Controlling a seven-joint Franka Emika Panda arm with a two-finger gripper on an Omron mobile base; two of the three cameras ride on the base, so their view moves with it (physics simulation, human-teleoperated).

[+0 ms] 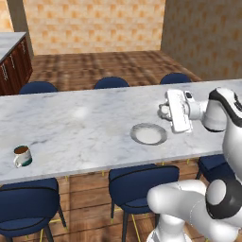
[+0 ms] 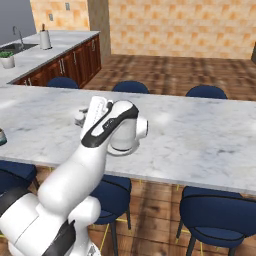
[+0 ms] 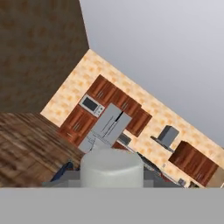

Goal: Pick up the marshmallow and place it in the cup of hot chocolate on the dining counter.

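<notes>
In the hand view the marshmallow (image 3: pixel 112 168), a white soft block, sits close up between my two fingertips (image 3: pixel 72 178). My gripper (image 1: pixel 163 111) is shut on it and is held level above the dining counter (image 1: pixel 85 123), just past the round grey plate (image 1: pixel 149 133). The hand points sideways toward the left. From the right base view my gripper (image 2: pixel 80 118) pokes out to the left of the forearm. The cup of hot chocolate (image 1: pixel 21 156), a white mug with a greenish base and brown liquid, stands far left near the counter's front edge, well away from the gripper, and shows partly at the picture edge (image 2: pixel 1 136).
Dark blue chairs (image 1: pixel 142 182) line both long sides of the counter. A second marble counter over dark wood cabinets (image 2: pixel 60 60) with a plant pot (image 2: pixel 7 59) lies at the back left. Bare marble stretches between plate and mug.
</notes>
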